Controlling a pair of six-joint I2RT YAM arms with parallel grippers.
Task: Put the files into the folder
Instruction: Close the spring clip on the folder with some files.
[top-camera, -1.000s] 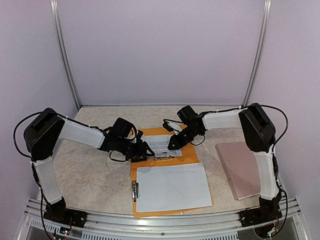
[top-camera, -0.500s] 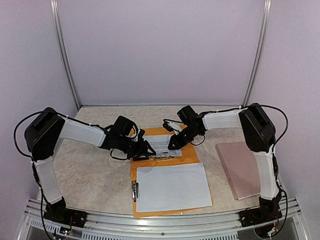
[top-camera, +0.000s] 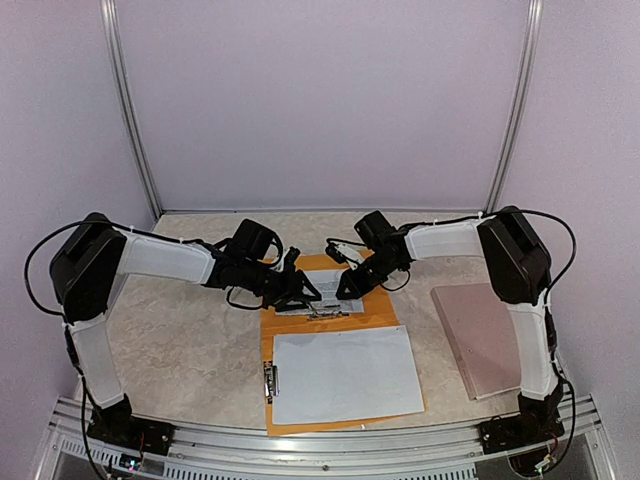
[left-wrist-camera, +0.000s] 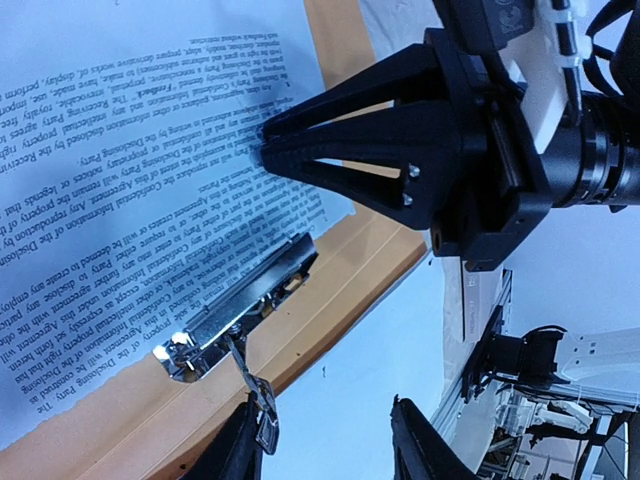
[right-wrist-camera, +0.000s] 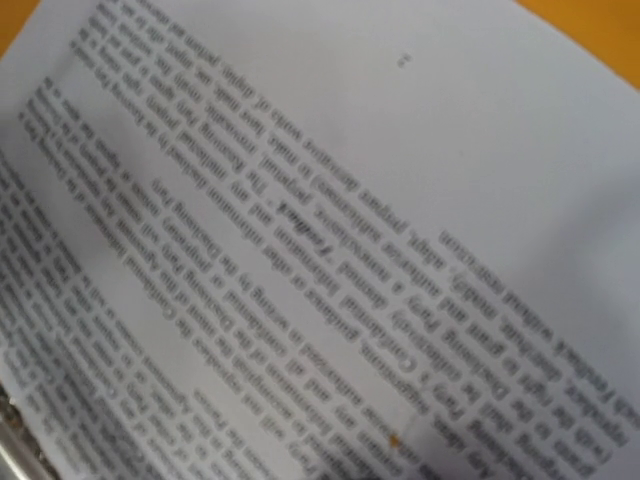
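The right claw (left-wrist-camera: 268, 152), closed, pins the printed sheet (left-wrist-camera: 120, 200) beside the metal clip (left-wrist-camera: 240, 300), while the half-open, empty left claw (left-wrist-camera: 322, 425) at that clip's lever (left-wrist-camera: 250, 385) may slip off, skewing the sheet.

**Contract wording on the printed sheet (left-wrist-camera: 130, 170) above the metal clip (left-wrist-camera: 240, 305)**

In the left wrist view, black lines of small type run slantwise across the sheet, up and away from the metal clip. The words that read clearly are "Confidential Information", "Disclosing Party", "Receiving Party" and "Agreement", which recur over several lines; the rest is too small or too skewed to read with certainty. In the right wrist view the same kind of print fills the sheet beyond the clip but is blurred; one bold word sits mid-paragraph and cannot be made out. From the top view the lines behind the clip are too small to read.
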